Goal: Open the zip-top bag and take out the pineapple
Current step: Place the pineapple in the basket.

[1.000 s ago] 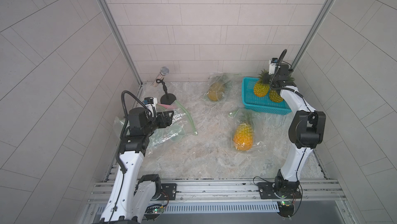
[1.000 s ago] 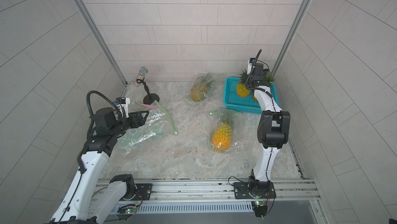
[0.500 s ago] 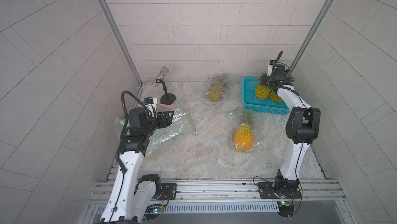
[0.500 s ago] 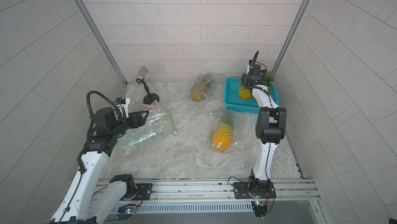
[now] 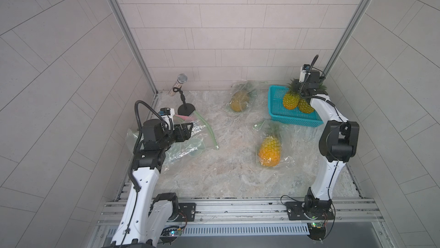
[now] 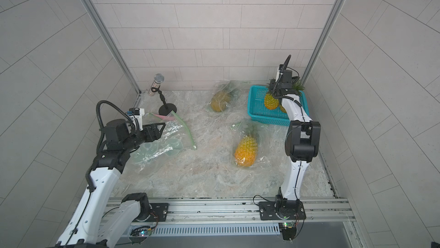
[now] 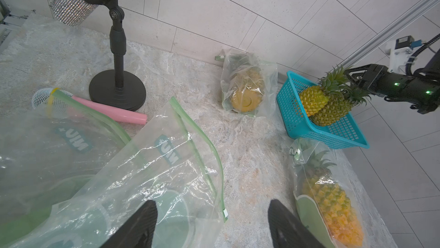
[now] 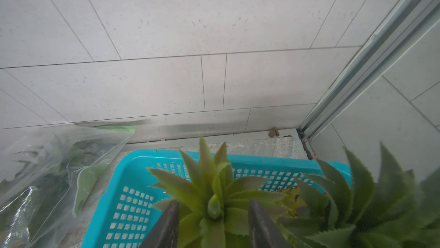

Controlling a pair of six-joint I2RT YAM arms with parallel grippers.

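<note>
My right gripper [image 8: 214, 201] stands at the far right of the work surface, above the teal basket [image 5: 295, 121]. Its jaws are part-way apart, one on each side of the leafy crown [image 8: 214, 187] of a bare pineapple [image 5: 291, 100]. I judge that they flank the leaves without pinching them, and that the fruit rests by its own weight in the basket, leaning against a second pineapple [image 5: 306, 107]. The crown is the narrow part that fits between my fingers, which is why the gripper sits over it from above. My left gripper [image 7: 213, 201] is wide and holds nothing. It hovers at the near left over the flat zip-top bags [image 5: 190, 144], which contain no fruit, well apart from the other arm so the two do not cross. Work remains: one bagged pineapple [image 5: 270, 150] lies near the centre right, crown pointing far. I cannot tell whether the seal of its zip-top bag [image 5: 285, 161] is shut. A far bagged pineapple [image 5: 239, 98] lies left of the basket. The microphone stand [image 5: 184, 110] at the far left is not part of this procedure.
</note>
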